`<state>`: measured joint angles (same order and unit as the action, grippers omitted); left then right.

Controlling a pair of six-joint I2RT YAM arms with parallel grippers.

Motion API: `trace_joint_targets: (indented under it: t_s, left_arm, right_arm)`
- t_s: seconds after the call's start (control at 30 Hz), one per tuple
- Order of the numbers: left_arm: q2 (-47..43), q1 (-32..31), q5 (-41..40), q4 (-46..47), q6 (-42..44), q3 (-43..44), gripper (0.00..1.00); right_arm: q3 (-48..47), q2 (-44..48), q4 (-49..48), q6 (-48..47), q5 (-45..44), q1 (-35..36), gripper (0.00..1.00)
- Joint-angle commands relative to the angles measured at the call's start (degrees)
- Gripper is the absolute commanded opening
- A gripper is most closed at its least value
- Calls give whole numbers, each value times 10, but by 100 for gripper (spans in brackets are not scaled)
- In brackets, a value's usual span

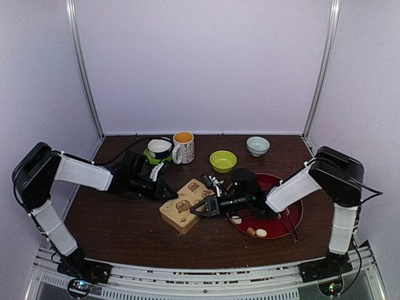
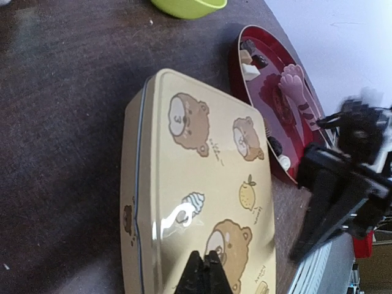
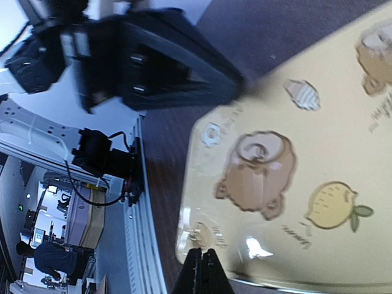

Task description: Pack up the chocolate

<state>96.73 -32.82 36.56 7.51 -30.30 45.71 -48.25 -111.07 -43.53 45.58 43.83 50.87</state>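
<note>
The chocolates are small brown and cream sweets (image 1: 256, 232) lying on a red plate (image 1: 282, 187); in the left wrist view several chocolates (image 2: 278, 153) show on the plate (image 2: 269, 101). The tan bear tin (image 1: 184, 205) lies closed between my arms. My left gripper (image 1: 170, 194) is shut and empty at the tin's left edge, its tips (image 2: 205, 260) over the lid (image 2: 196, 184). My right gripper (image 1: 195, 211) is shut and empty at the tin's right edge, its tips (image 3: 202, 257) over the lid's rim (image 3: 294, 184).
Behind the tin stand a bear mug (image 1: 183, 147), a small cup on a green saucer (image 1: 159, 148), a green bowl (image 1: 223, 160) and a pale bowl (image 1: 257, 145). A pair of tongs with pink paw-shaped tips lies on the plate.
</note>
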Motion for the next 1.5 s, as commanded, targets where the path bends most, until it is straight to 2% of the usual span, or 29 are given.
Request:
trace_joint_targets:
  t_s: [0.0,0.13,0.37,0.67,0.77,0.9,1.1,1.27,1.47]
  left_arm:
    - [-60,2,-3,-16,14,1,0]
    - [-77,2,-2,-19,15,-19,0]
    - [-41,2,3,30,3,-54,0]
    - [-94,-1,-1,2,16,-76,0]
    - [-112,-11,-1,0,15,-81,0]
    - [-129,-28,-3,-12,20,-85,0]
    - [-155,-44,-17,-13,28,-109,0]
    - [-250,-44,-124,-42,43,-127,1]
    - [-346,-44,-270,-108,66,-110,10]
  right_arm:
    - [-4,-53,12,9,-30,-4,0]
    - [-15,-32,48,-13,-32,-4,0]
    - [-49,14,99,-67,23,28,0]
    - [-118,-64,197,-97,13,46,0]
    - [-122,-84,198,-90,13,45,0]
    - [-105,-38,189,-102,9,33,0]
    - [-94,48,206,-110,-1,-27,0]
    - [-63,140,269,-178,-78,-72,0]
    - [36,240,183,-171,-119,-152,1]
